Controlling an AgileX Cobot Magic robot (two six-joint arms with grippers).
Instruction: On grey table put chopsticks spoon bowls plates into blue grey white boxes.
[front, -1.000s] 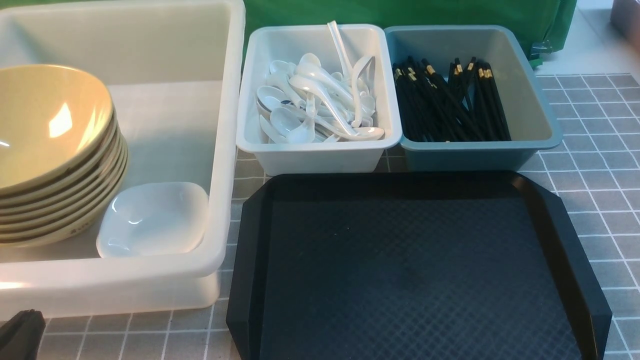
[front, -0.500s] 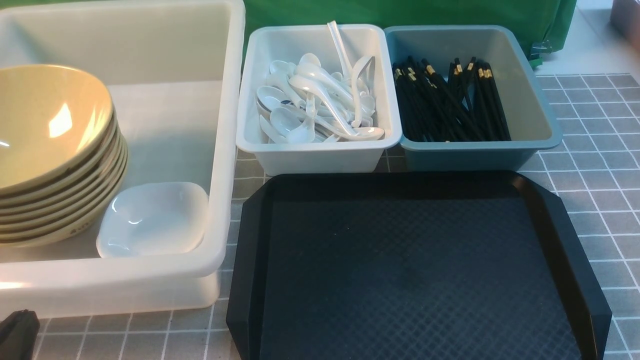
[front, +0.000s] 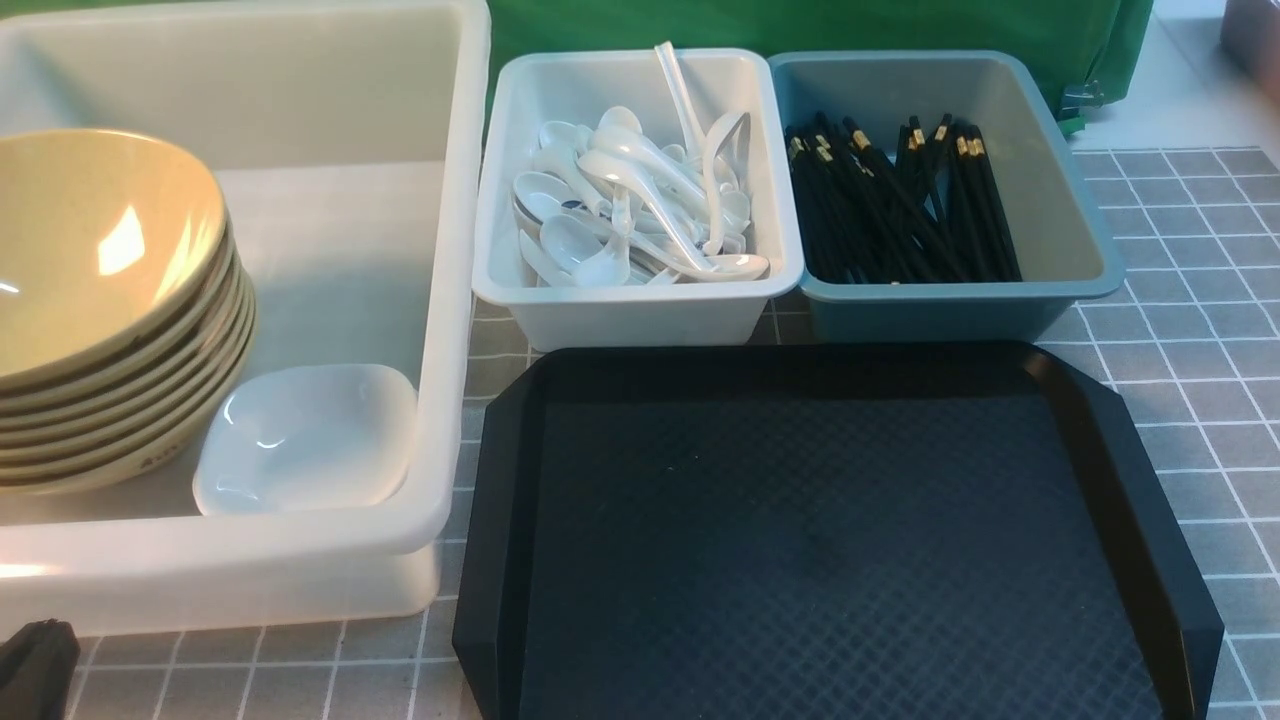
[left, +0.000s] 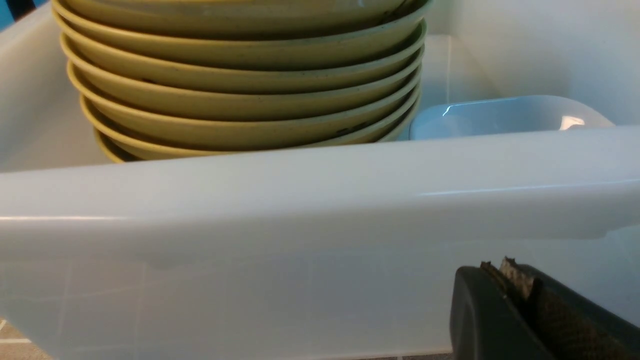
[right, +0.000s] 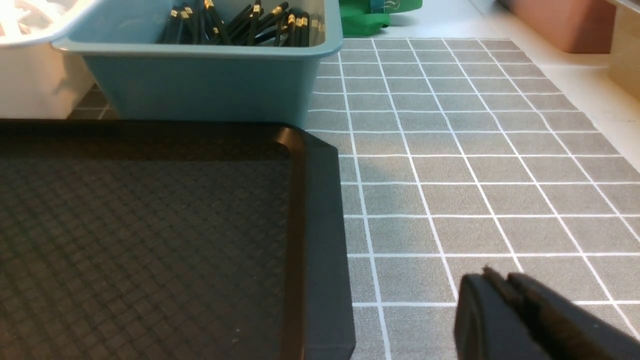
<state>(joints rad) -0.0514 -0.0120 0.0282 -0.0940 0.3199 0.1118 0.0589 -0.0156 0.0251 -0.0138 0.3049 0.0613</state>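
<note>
Several tan bowls sit stacked in the large white box, with a small white plate beside them. Several white spoons fill the pale grey-white box. A bundle of black chopsticks lies in the blue box. My left gripper is shut and empty, low in front of the white box's near wall; its tip shows at the front view's lower left corner. My right gripper is shut and empty over the grey table, beside the tray's right edge.
A black textured tray with cut corners lies in front of the two small boxes, nothing on it. Green cloth hangs behind the boxes. The tiled table stretches to the right of the tray and the blue box.
The left gripper's tip has slipped a little further toward the lower left corner of the front view. Nothing has moved.
</note>
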